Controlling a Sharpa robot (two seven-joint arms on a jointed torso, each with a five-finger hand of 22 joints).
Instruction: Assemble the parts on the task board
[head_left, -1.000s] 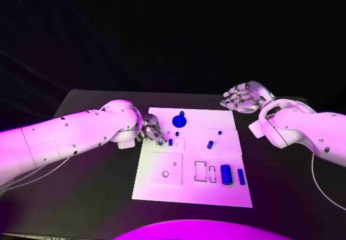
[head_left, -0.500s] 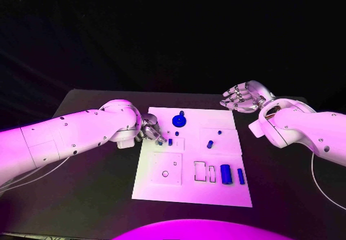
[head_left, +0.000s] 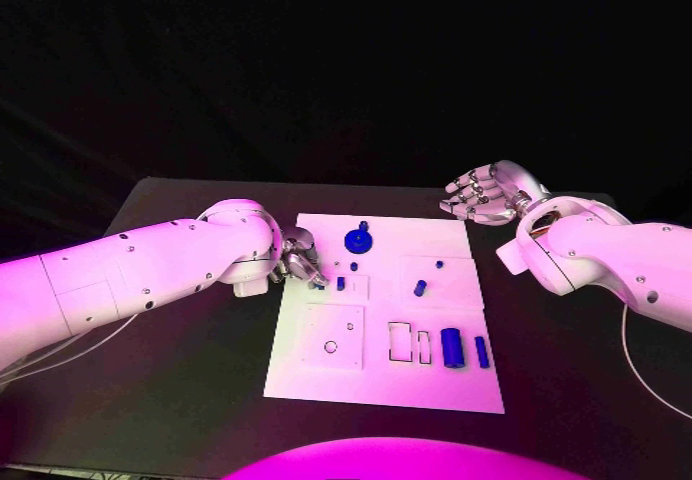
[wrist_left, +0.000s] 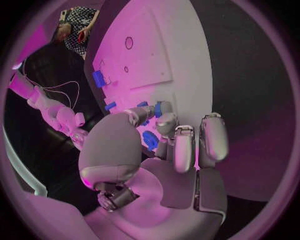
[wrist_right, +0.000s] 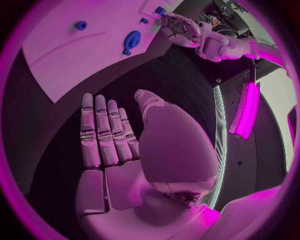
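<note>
The white task board (head_left: 433, 385) lies in the middle of the table. My left hand (head_left: 299, 258) hovers at the board's left edge, its fingers curled. In the left wrist view the thumb and a fingertip (wrist_left: 166, 122) pinch a small blue part (wrist_left: 164, 108) just above the board (wrist_left: 150, 50). Two small blue pegs (head_left: 340, 284) stand beside the fingers. A large round blue part (head_left: 359, 240) sits at the back of the board. My right hand (head_left: 483, 195) floats off the board's back right corner, fingers (wrist_right: 103, 132) stretched out and holding nothing.
A blue cylinder (head_left: 451, 347) and a slimmer blue bar (head_left: 482, 352) lie at the board's front right, next to two empty rectangular slots (head_left: 401, 341). Another blue part (head_left: 420, 288) stands mid-right. A square plate (head_left: 333, 338) with holes sits front left.
The left hand has drawn back very slightly toward the board's left edge. The right hand and the parts have stayed put.
</note>
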